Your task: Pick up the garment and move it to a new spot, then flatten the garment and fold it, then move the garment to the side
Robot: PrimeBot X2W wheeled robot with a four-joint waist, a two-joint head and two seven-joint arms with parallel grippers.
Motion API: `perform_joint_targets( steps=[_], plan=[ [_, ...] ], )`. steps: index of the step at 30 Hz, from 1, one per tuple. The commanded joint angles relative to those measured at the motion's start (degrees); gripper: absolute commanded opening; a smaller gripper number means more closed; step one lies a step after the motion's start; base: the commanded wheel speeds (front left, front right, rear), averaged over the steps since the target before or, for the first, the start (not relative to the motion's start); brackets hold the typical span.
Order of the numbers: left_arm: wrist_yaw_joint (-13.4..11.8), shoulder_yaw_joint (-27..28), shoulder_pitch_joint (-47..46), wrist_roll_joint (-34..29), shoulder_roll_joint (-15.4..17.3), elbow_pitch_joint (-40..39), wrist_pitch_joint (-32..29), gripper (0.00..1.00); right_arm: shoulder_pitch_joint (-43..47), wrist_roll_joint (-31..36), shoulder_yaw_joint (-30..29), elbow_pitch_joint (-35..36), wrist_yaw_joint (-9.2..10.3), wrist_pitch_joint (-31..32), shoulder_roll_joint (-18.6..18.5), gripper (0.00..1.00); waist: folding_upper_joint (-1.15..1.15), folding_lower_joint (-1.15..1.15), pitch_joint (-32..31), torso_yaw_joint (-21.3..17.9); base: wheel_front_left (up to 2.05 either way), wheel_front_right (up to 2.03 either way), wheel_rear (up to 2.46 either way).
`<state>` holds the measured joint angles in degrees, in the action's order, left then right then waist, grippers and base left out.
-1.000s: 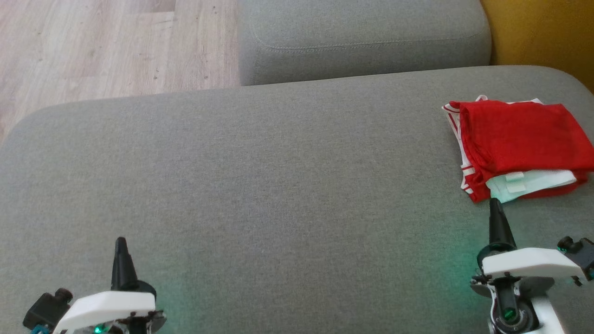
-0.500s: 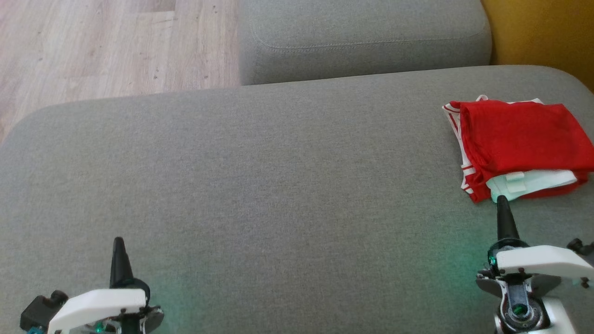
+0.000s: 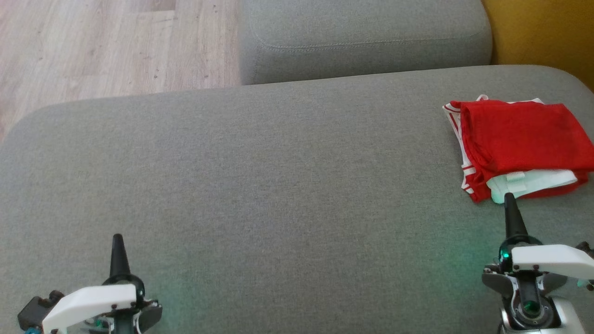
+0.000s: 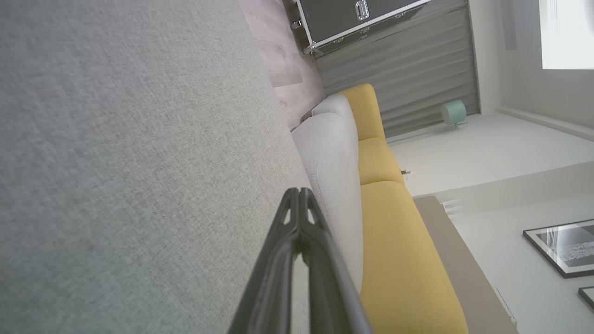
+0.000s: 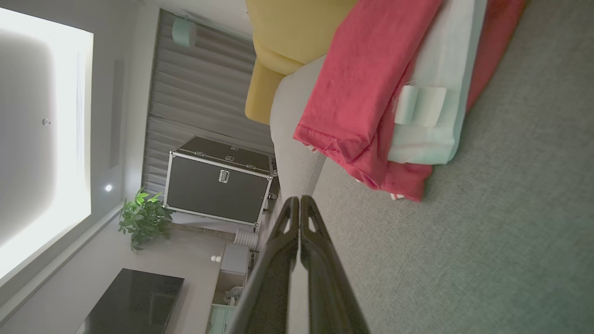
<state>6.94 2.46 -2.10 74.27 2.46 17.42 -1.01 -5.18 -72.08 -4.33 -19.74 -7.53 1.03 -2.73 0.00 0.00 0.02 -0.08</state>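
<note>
**Folded red garment at the cushion's right edge, both pincers pressed together**

You have the garment [image 3: 519,134] lying folded on the big grey seat cushion [image 3: 278,176], at its right edge and towards the far right corner. It is red, with white-striped trim peeking out along its left side. A pale white band carrying a small tab shows between the red layers on its near side. In the right wrist view the garment [image 5: 362,83] sits as a flat stack, red over white over red.

Your right pincer [image 3: 509,197] has its two dark fingers pressed together, gripping nothing. It points at the garment's near edge, by the white band. In the right wrist view the right pincer's [image 5: 297,198] tips stand apart from the red hem, with grey fabric between them.

Your left pincer [image 3: 117,237] is over the cushion's near left part, well apart from the garment. Its fingers are likewise pressed tip to tip and hold nothing, as the left wrist view confirms [image 4: 299,190].

Beyond the cushion's far edge you see a second grey cushion [image 3: 362,37], a wooden floor [image 3: 93,46] and a yellow sofa [image 3: 538,32].
</note>
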Motion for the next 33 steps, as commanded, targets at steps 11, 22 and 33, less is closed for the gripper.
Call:
perform_joint_targets(
  steps=[11, 22, 33],
  plan=[
    [0.40, 2.74, -3.42, 7.07, 0.37, -2.57, -2.18, 0.00, -1.29, -8.04, -0.43, 3.63, 0.04, 2.23, -0.17, 0.00, 0.00, 0.00, 0.06, 0.03, 0.00, 0.00, 0.00],
    [0.48, 3.48, -3.80, 13.12, 0.40, -3.01, -4.03, 0.00, -1.13, -14.77, -1.41, 4.79, 0.04, 4.04, -0.16, 0.00, 0.00, 0.00, 0.12, 0.06, 0.00, 0.00, 0.00],
    [0.55, 4.07, -4.10, 17.89, 0.42, -3.35, -5.49, 0.00, -1.01, -20.09, -2.19, 5.71, 0.04, 5.46, -0.15, 0.00, 0.00, 0.00, 0.16, 0.08, 0.00, 0.00, 0.00]
  ],
)
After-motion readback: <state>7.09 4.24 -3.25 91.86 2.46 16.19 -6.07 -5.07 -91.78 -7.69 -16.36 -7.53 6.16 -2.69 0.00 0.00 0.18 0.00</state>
